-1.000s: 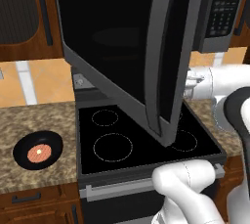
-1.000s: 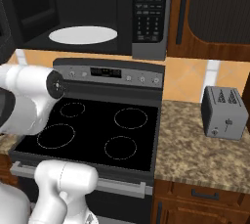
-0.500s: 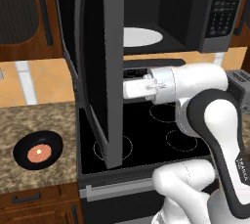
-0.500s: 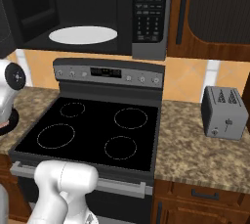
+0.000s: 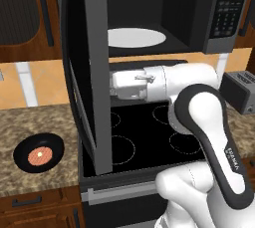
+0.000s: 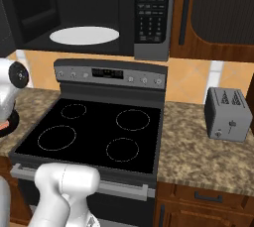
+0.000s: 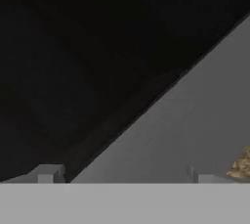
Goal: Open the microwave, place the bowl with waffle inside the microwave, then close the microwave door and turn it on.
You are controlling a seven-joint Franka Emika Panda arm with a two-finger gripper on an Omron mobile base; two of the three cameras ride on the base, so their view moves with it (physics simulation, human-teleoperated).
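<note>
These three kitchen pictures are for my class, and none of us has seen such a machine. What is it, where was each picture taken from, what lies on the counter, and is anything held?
It is a white robot arm on a driving base, in a computer-drawn kitchen. Two pictures come from cameras on the base, behind the arm to its left and right. The third looks along the gripper, close against the microwave door. The microwave stands open, with its white turntable bare. On the counter left of the stove sits the black bowl with the waffle; a toaster stands to the right. The gripper is open and holds nothing.
</note>
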